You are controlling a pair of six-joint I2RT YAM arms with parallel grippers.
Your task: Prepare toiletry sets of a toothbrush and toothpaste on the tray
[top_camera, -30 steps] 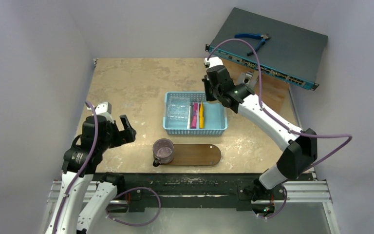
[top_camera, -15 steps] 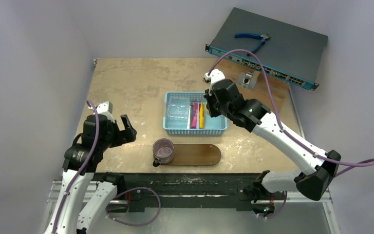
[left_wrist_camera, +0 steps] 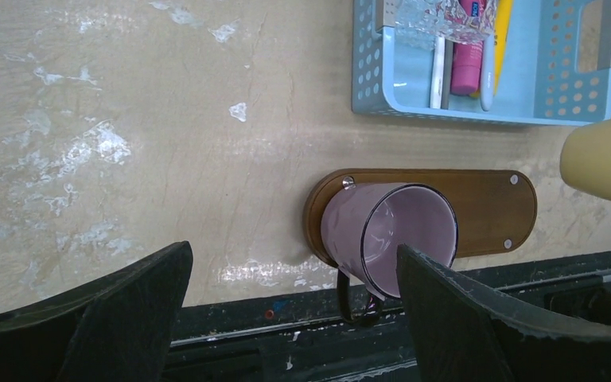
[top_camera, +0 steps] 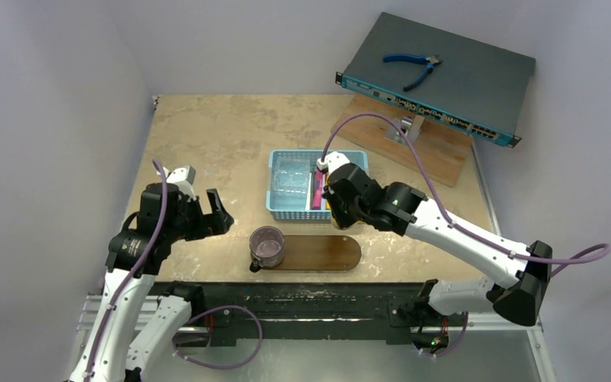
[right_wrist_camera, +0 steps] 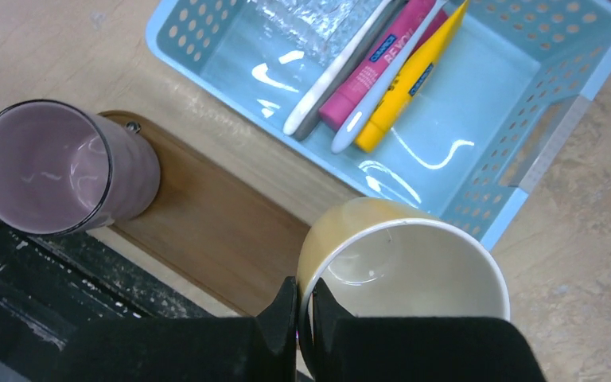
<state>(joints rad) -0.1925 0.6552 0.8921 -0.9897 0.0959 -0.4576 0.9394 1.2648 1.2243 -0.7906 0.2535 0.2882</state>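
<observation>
From above, the right end effector (top_camera: 337,210) hangs over the near wall of the blue basket (top_camera: 274,191), just beyond the tray (top_camera: 330,253). The tray lies at the near edge of the worktop (top_camera: 207,135), and a purple cup (top_camera: 267,245) stands on its left end. The left end effector (top_camera: 208,214) waits to the left of the tray, jaws wide apart and holding nothing.

In the left wrist view, the free right part of the tray is bare wood.

In the right wrist view, the right jaws are clamped on the rim of a cream cup (right_wrist_camera: 406,270), one finger (right_wrist_camera: 282,318) outside the wall. The pink tube (right_wrist_camera: 382,68), the yellow tube (right_wrist_camera: 410,83) and the pale brushes (right_wrist_camera: 326,83) lie together in the basket, beside crinkled clear plastic (right_wrist_camera: 318,20).

I judge that the cup goes on the free end. It should come down upright, well apart from the purple cup, and it must first pass over the basket wall. The thin rim grip could let it tilt.
</observation>
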